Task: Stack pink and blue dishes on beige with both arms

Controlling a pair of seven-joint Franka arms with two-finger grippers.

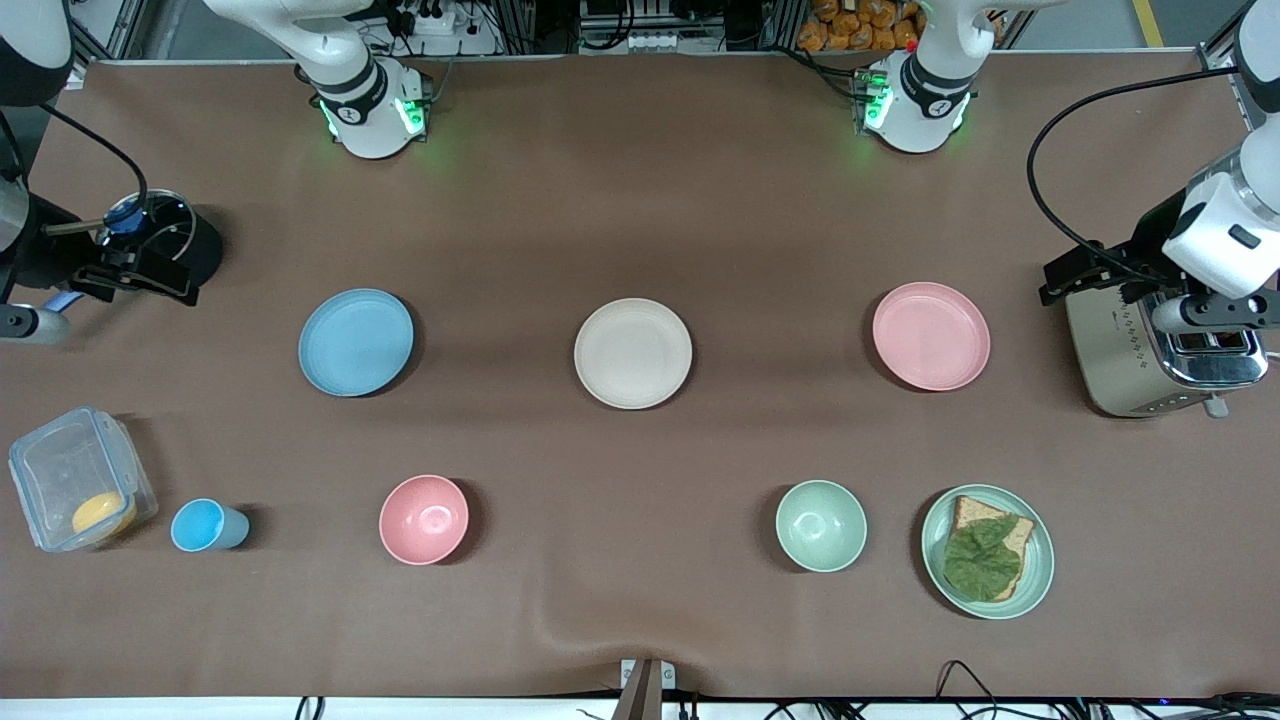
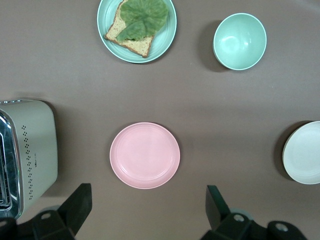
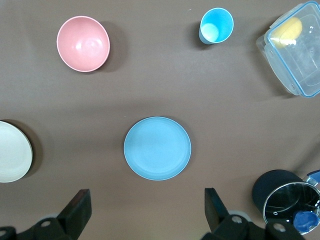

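Observation:
The beige plate lies mid-table, its edge also visible in both wrist views. The light blue plate lies beside it toward the right arm's end, the pale pink plate toward the left arm's end. All three sit flat and apart. My left gripper hangs open and empty high over the table by the toaster; its wrist view has the pink plate just off its fingertips. My right gripper hangs open and empty high by the black pot, the blue plate off its tips.
Nearer the front camera stand a blue cup, a pink bowl, a green bowl and a green plate with bread and lettuce. A clear box and black lidded pot sit at the right arm's end, a toaster at the left arm's.

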